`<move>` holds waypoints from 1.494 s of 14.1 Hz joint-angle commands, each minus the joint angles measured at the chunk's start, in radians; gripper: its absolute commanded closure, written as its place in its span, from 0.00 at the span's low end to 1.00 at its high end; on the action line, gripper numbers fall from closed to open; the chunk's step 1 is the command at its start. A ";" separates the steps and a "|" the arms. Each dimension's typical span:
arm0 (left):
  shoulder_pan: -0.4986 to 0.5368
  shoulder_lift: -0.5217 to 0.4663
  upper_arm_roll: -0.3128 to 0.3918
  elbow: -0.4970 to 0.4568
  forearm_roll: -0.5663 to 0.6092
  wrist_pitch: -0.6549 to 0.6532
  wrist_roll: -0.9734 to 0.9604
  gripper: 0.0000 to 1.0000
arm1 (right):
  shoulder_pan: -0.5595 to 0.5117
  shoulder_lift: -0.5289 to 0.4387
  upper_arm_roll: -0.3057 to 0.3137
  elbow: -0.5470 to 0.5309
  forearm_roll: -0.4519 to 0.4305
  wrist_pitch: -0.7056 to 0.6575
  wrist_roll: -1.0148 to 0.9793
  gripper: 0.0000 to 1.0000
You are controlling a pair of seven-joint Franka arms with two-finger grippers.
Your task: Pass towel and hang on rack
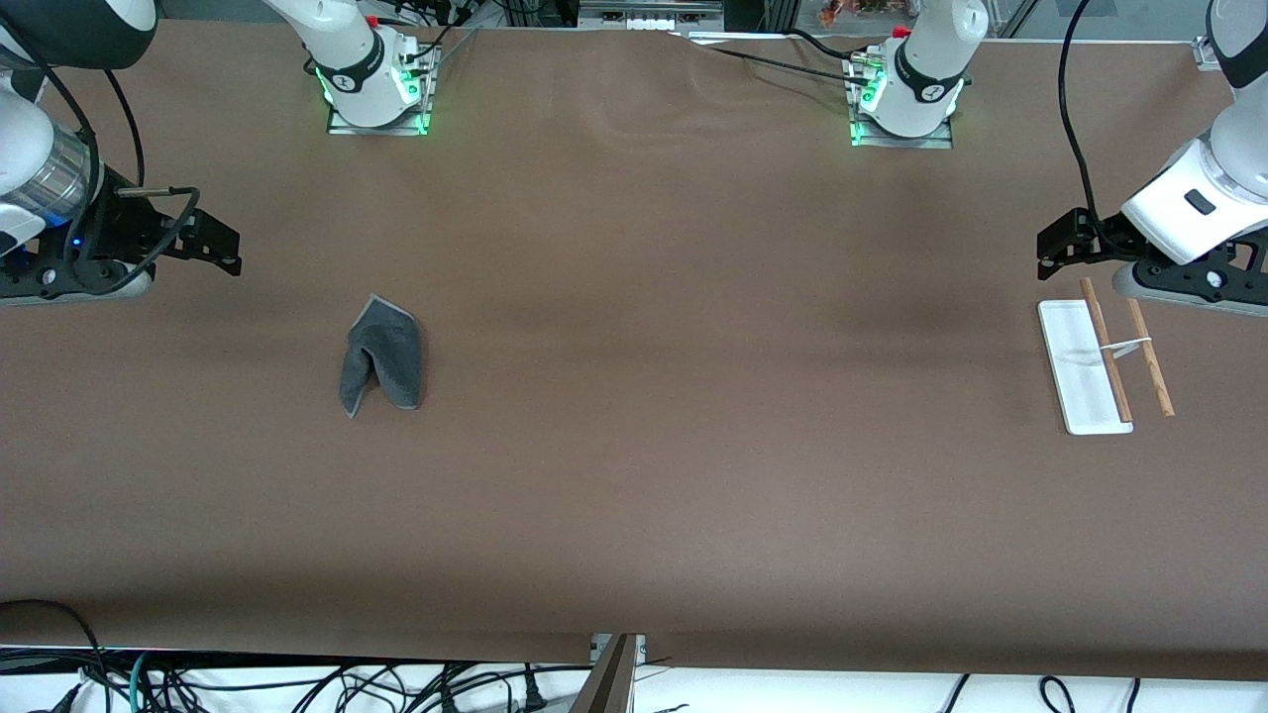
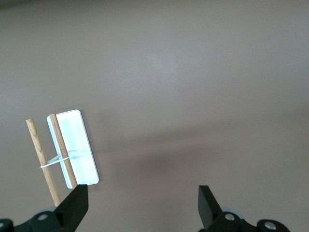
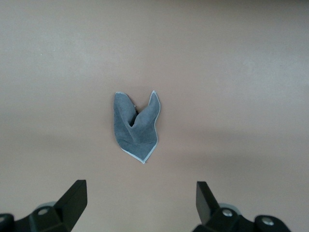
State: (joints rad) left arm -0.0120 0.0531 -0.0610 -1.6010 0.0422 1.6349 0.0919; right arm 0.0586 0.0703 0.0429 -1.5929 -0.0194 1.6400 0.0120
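A: Towel first — the small dark grey soft cloth (image 1: 383, 356) is lying crumpled and folded on the brown table (image 1: 634, 446), toward the right arm's end. I'm seeing only its grey face, with a pale stitched edge showing in the right wrist view (image 3: 135, 126).

B: Anything touching it?

A: Nothing. I'm reading the right gripper (image 1: 213, 243) as hanging over bare table at that same end, well apart from the cloth, fingers (image 3: 72, 200) spread wide with nothing between them.

B: And the rack?

A: The small stand with the flat white rectangular base, two thin brown wooden rods and short white crosspiece (image 1: 1085, 366) is sitting toward the left arm's end. The left gripper (image 1: 1062, 246) is hovering just beside it, jaws standing apart and empty; its wrist camera is showing the stand (image 2: 77, 150) past one fingertip (image 2: 75, 205).

B: Both arms waiting?

A: I'm logging both as parked.
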 commanded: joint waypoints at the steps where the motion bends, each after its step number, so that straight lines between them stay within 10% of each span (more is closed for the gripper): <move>1: 0.000 0.016 0.001 0.033 -0.013 -0.018 0.002 0.00 | 0.004 -0.006 0.005 0.021 -0.016 -0.023 0.023 0.00; 21: 0.001 0.014 0.001 0.033 -0.011 -0.033 -0.003 0.00 | 0.018 -0.006 0.005 0.019 -0.022 -0.025 0.019 0.00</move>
State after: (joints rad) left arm -0.0119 0.0533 -0.0607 -1.6009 0.0422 1.6264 0.0919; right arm 0.0720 0.0682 0.0438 -1.5853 -0.0243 1.6352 0.0137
